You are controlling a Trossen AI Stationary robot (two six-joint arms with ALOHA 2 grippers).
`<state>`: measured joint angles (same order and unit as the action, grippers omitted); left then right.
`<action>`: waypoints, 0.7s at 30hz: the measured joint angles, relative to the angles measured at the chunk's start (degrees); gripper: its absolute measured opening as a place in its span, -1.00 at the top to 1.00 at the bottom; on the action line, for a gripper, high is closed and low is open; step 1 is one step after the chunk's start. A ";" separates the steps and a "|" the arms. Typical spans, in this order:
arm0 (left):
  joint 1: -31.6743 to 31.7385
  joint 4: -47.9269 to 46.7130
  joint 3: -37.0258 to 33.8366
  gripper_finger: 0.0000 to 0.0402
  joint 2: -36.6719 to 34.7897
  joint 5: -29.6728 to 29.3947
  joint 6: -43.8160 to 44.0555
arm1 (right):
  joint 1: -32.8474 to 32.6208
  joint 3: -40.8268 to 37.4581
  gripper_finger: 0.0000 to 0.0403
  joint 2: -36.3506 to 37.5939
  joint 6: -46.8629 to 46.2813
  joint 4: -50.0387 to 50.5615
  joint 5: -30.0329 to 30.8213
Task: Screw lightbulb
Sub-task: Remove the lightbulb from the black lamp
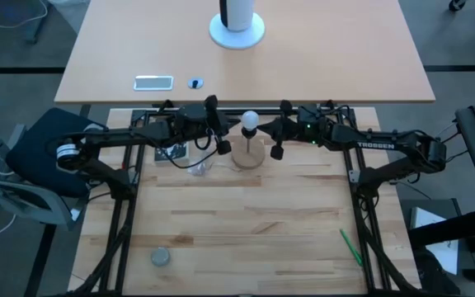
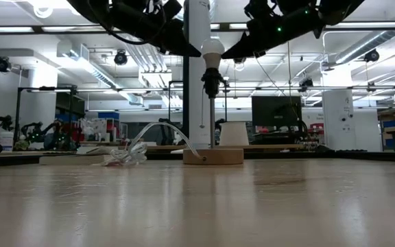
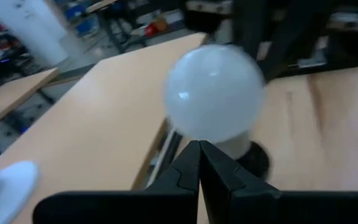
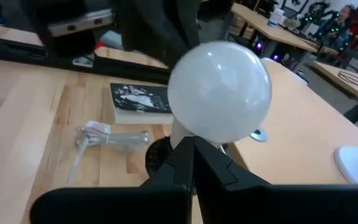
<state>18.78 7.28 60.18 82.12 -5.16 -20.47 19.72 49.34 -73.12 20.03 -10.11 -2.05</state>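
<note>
The white frosted lightbulb stands upright with its base in the black socket. The socket sits on a thin stem above a round wooden disc at the table's far middle. My left gripper is shut, its tip at the bulb's left side. My right gripper is shut, its tip at the bulb's right side. Both wrist views show the bulb just beyond the shut fingertips. My left gripper's shut fingertips come level from the table's left, against the lower part of the bulb's globe. I cannot tell whether they touch it. My right gripper's shut fingertips come level from the table's right, against the globe's lower right. I cannot tell whether they touch it.
A crumpled clear plastic wrapper and a black-and-white card lie left of the disc. A grey puck lies near left and a green pen near right. The far table holds a white base and a phone.
</note>
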 joint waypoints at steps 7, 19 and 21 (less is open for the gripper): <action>-0.02 0.21 0.00 1.00 0.49 5.97 -0.29 | 0.09 0.00 1.00 -0.11 -0.61 -0.76 3.46; -0.03 -2.15 0.00 1.00 0.32 1.21 -0.05 | 0.04 0.00 1.00 0.50 -0.36 4.75 4.85; -0.01 -1.51 0.00 1.00 0.31 -1.20 -0.04 | -0.14 0.00 1.00 0.76 -0.20 6.37 3.36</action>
<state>18.77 5.77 60.18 82.43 -6.37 -20.51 19.58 49.34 -72.36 19.83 -3.74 1.31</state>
